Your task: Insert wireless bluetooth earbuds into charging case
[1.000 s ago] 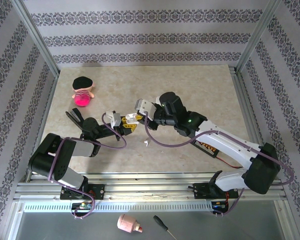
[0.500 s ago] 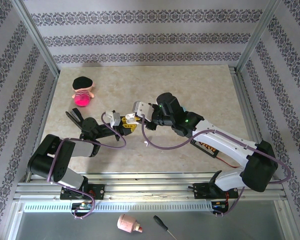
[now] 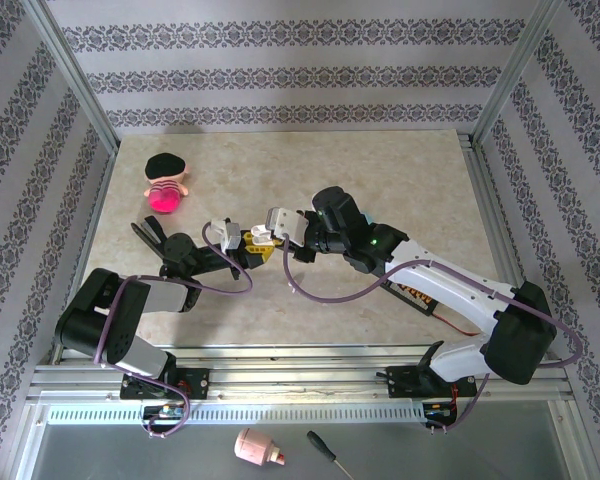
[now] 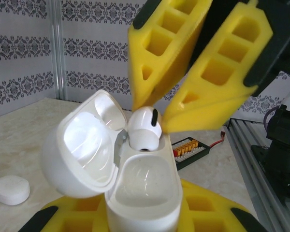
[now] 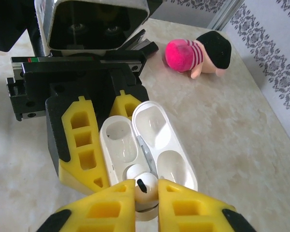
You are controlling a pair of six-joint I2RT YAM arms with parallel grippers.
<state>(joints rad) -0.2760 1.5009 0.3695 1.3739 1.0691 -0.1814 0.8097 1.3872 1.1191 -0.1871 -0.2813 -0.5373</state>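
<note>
Marbled worktop (image 3: 380, 170) below, left jaws clamp the open charging case (image 4: 140, 193); right jaws pinch a white earbud (image 4: 145, 128) upright at one well's mouth; seating it likely needs a straight push inward.

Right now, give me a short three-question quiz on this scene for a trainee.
1. Which gripper holds the glossy white pebble-shaped plastic charging case?
2. The right gripper pinches: A) a small white plastic earbud; B) the case's lid; C) nothing.
3. True or false: the case's lid is shut.
Key: 1 the left gripper; 2 A; 3 false, it stands open.
</note>
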